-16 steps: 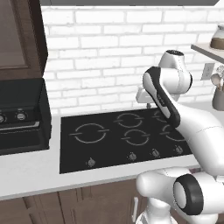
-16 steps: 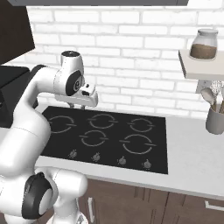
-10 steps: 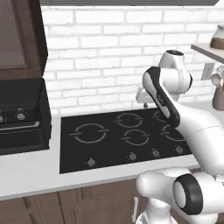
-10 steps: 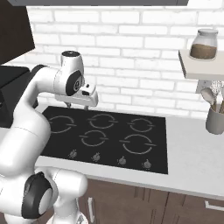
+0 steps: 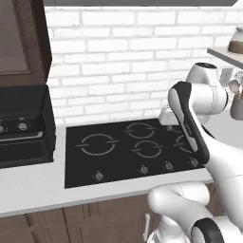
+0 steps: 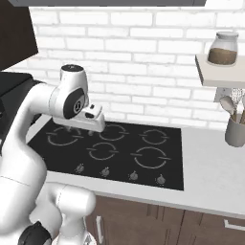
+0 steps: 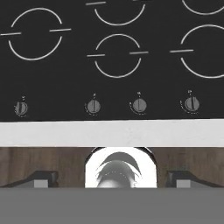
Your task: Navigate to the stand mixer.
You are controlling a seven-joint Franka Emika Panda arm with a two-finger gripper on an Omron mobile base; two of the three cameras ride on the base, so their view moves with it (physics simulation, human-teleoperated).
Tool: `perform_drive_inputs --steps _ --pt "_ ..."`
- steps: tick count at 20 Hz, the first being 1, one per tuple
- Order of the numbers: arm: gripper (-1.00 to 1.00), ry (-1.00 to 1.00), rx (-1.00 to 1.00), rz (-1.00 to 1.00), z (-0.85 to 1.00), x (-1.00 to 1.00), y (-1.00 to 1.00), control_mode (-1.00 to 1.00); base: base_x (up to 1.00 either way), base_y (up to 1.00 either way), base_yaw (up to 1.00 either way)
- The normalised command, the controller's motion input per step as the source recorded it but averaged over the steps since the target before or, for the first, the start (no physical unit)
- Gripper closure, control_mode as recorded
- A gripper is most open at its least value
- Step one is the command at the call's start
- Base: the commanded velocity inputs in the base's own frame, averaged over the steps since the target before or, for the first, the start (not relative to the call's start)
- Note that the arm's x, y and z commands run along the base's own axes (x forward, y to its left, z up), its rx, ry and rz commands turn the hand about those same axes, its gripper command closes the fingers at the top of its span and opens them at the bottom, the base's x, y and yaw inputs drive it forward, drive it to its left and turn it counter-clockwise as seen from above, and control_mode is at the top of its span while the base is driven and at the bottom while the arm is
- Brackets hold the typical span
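My gripper (image 7: 112,177) sat at the bottom of the hand view, its two dark fingertips (image 7: 41,178) far apart at the lower left and lower right, so the jaws stood open and held nothing. Above them ran the white counter edge (image 7: 112,133), then the black cooktop (image 7: 112,65) with a row of four knobs (image 7: 93,106) and ring burners filling the upper frame. In the right base view, a jar (image 6: 222,49) stood on a shelf (image 6: 217,75) at the upper right, a utensil holder (image 6: 235,130) below it. A dark oven (image 5: 21,126) sat at the left of the left base view. I could not see the stand mixer anywhere.
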Motion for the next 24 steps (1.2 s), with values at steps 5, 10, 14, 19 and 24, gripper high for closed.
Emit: perform_drive_inputs --steps 5,10,14,19,24 --pt "-1.0 0.0 0.0 0.0 -0.23 -0.49 0.0 1.0 -0.13 -0.04 -0.04" --pt "-1.0 0.0 0.0 0.0 0.0 0.0 0.0 1.0 -0.65 -0.25 -0.4" --pt "-1.0 0.0 0.0 0.0 0.0 0.0 0.0 1.0 -0.84 -0.13 -0.5" --pt "-1.0 0.0 0.0 0.0 0.0 0.0 0.0 1.0 -0.56 0.0 -0.62" --pt "-1.0 0.0 0.0 0.0 0.0 0.0 0.0 1.0 -0.07 0.0 -0.76"
